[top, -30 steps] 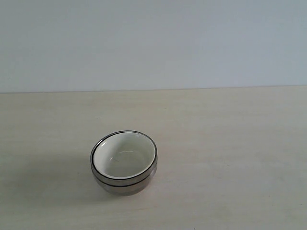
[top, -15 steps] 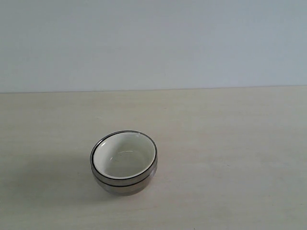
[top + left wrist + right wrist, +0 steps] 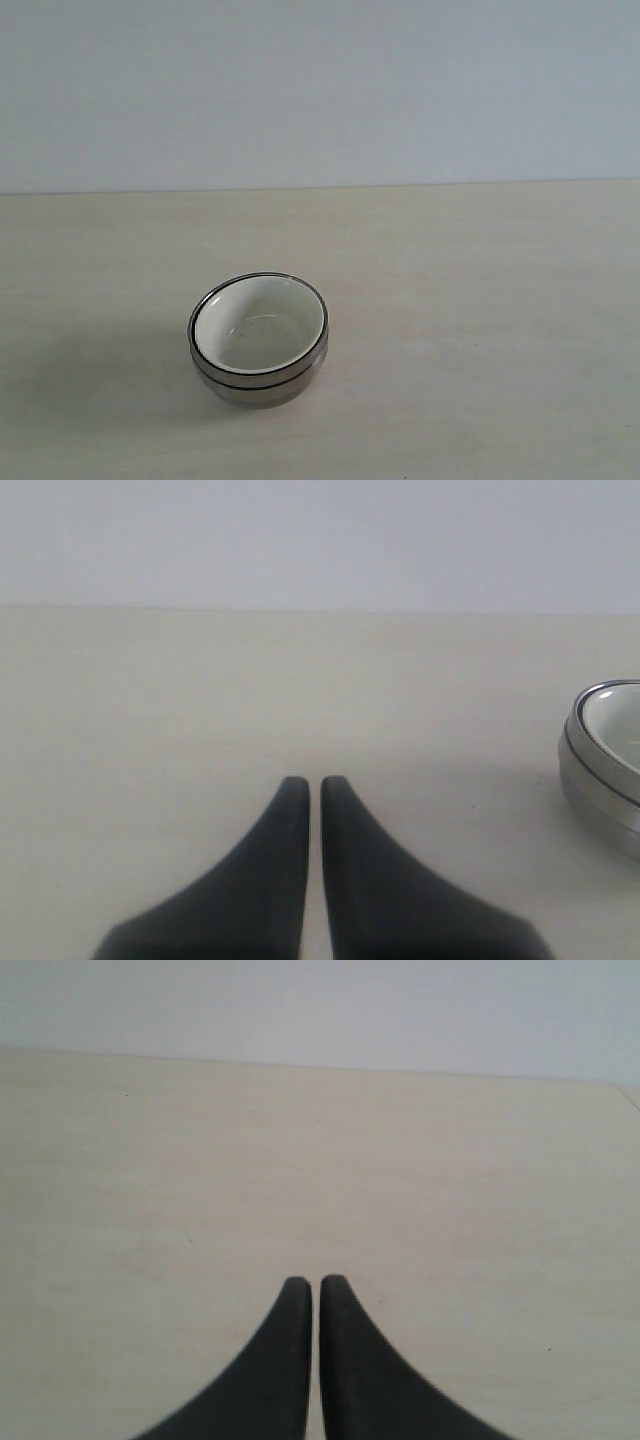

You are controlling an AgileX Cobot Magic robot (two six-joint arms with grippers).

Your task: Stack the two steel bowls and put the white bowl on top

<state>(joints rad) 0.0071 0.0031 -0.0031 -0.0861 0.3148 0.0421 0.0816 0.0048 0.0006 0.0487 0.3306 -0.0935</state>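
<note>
The two steel bowls (image 3: pixel 258 383) sit nested as one stack on the pale wooden table, left of centre in the exterior view. Inside them rests the white bowl (image 3: pixel 260 322), its cream interior facing up. The stack's edge also shows in the left wrist view, steel bowls (image 3: pixel 590 780) with the white bowl (image 3: pixel 618 715) within. My left gripper (image 3: pixel 315 780) is shut and empty, apart from the stack. My right gripper (image 3: pixel 316 1280) is shut with nothing in it, over bare table. Neither gripper appears in the exterior view.
The light wooden table (image 3: pixel 480 300) runs to a pale wall at the back. A table corner (image 3: pixel 628 1095) shows in the right wrist view.
</note>
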